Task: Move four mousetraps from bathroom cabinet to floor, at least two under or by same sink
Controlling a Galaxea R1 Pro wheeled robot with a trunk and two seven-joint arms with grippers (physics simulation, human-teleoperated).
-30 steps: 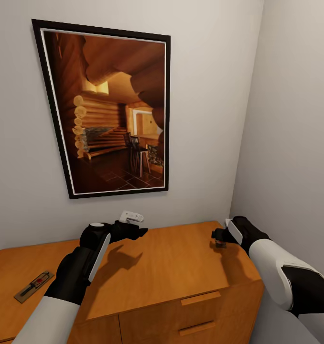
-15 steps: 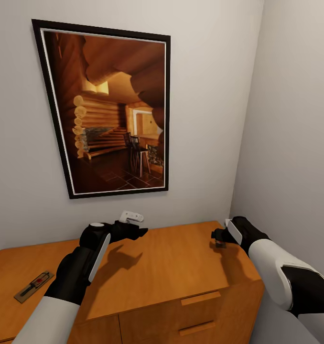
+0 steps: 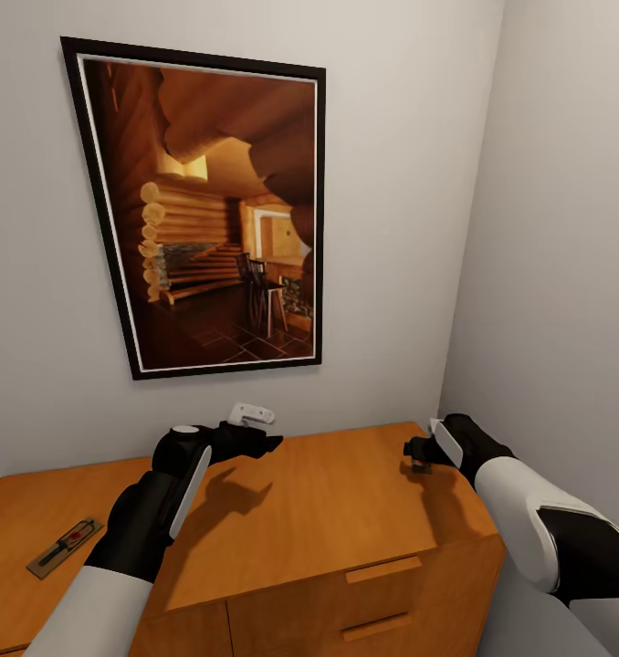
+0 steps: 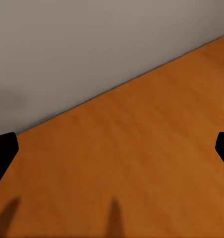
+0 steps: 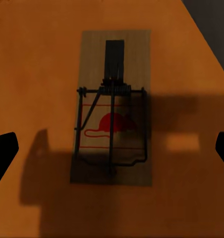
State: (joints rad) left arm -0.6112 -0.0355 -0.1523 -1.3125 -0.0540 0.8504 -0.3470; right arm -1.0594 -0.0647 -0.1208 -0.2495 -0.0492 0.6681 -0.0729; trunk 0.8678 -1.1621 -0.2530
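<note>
1. Nothing has shifted since the earlier head views: both arms, the cabinet (image 3: 328,511) and the trap at its far left sit exactly where they were a second ago.
2. On the head view, the right pincer (image 3: 417,453) hovers over the cabinet top near its right back corner, close to the side wall (image 3: 565,274). A small dark object shows just beneath it, likely a mousetrap.
3. From the right wrist, the mousetrap under the right arm (image 5: 113,106) lies flat on the orange-brown top between the two black fingertips (image 5: 3,151), which stand wide apart and touch nothing.
4. This trap is a pale wooden board with a dark wire spring bar, a dark plate at one end and a red mouse print.
5. Over the middle of the cabinet top, the left pincer (image 3: 255,442) is raised; its wrist view has bare wood and grey wall, with the fingertips (image 4: 4,151) spread at the frame edges and nothing held.
6. A second mousetrap (image 3: 65,546) lies flat near the cabinet's left end, beside the left forearm in the head view.
7. Handling, as a judgement: the trap should be light, stiff and thin, so it offers little height to pinch and may slide on the smooth wood.
8. The best hold looks to be across the board's two long edges, clear of the wire bar.
9. A framed cabin picture (image 3: 209,210) hangs above.
</note>
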